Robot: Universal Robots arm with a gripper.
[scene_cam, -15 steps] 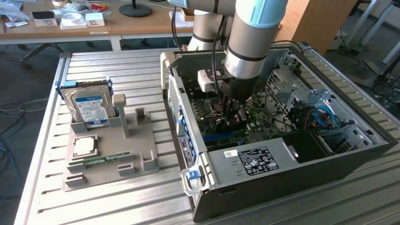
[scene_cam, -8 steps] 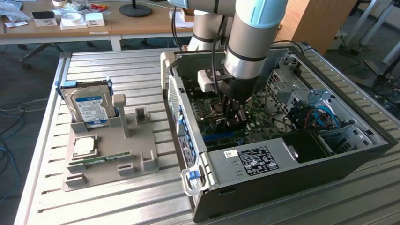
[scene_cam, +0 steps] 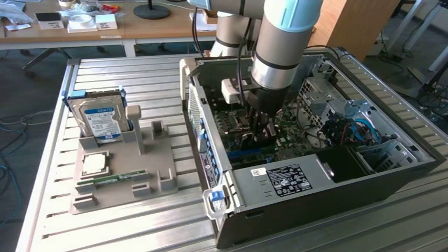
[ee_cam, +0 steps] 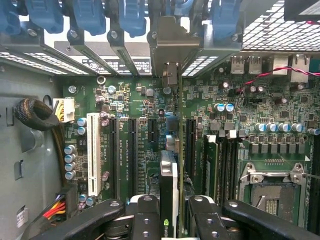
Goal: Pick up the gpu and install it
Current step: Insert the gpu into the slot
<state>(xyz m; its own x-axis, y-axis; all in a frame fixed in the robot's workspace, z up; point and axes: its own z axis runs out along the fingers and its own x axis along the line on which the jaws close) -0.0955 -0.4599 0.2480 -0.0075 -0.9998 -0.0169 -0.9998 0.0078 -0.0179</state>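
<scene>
At the exterior view's nine o'clock you see the hard drive standing in its holder. At centre, your gripper clamps the gpu edge-on above the motherboard inside the computer case.

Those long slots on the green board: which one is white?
The white slot, the one nearest the bundled cables at the case wall. The other long slots beside it are black.

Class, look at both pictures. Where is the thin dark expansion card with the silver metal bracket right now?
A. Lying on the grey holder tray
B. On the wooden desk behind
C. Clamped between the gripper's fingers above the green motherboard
C: in the wrist view the thin dark expansion card with the silver metal bracket stands edge-on between the black gripper fingers, over the green motherboard inside the open computer case.
</scene>
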